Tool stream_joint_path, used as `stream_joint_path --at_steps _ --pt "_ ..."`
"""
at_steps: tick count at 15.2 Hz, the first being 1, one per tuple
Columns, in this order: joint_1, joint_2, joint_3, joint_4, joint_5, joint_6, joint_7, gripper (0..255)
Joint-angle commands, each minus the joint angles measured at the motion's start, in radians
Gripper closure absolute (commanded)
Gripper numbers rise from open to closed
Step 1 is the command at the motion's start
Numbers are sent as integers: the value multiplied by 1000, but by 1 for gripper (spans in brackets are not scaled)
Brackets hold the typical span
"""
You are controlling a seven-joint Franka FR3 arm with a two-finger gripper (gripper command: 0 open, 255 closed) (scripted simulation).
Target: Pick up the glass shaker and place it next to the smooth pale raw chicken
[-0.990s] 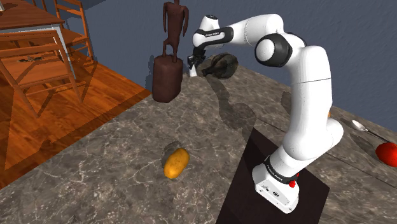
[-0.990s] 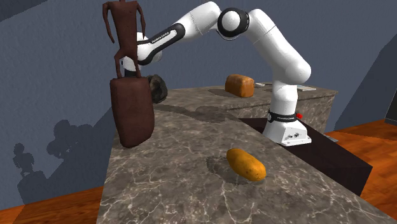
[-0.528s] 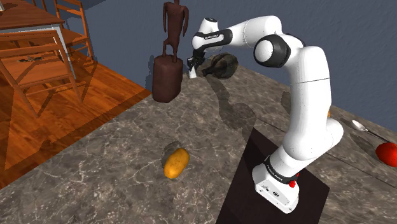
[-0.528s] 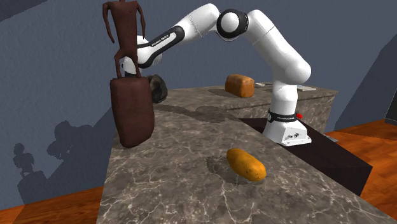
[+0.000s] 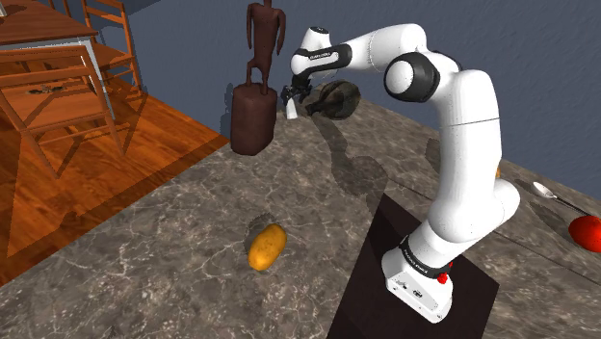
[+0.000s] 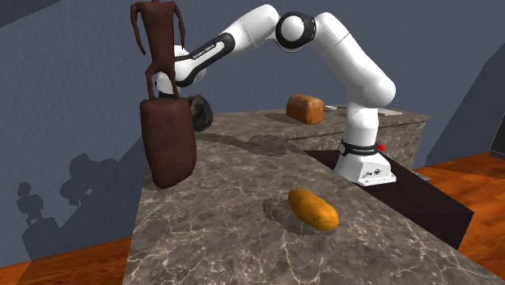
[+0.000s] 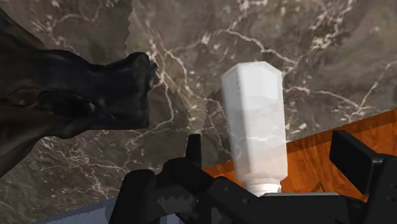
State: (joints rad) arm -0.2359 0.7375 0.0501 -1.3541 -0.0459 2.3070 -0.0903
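Wrist view up: the white, faceted, translucent shaker (image 7: 254, 121) sits right between my two black fingers (image 7: 355, 162). They stand wide apart with a gap on either side of it, so neither touches and nothing is gripped. The shaker is closer to the finger on the side of the dark lumpy object (image 7: 70, 102). Over on the shoulder view, I see it as a white sliver near the far edge of the dark veined marble counter (image 5: 193, 221), between the tall brown carved figure (image 5: 254, 96) and that dark lump. An orange oval lump (image 5: 268, 247) lies well apart, mid-counter.
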Motion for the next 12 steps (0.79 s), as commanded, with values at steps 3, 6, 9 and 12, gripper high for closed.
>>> stream_joint_path --at_steps 3,6,9,12 --pt "-2 -74 3 -24 3 -50 -1 0" --pt "-3 -92 3 -28 4 -64 -2 0" --pt "-3 -92 3 -28 4 -65 -2 0" --pt "-3 -92 3 -28 4 -65 -2 0"
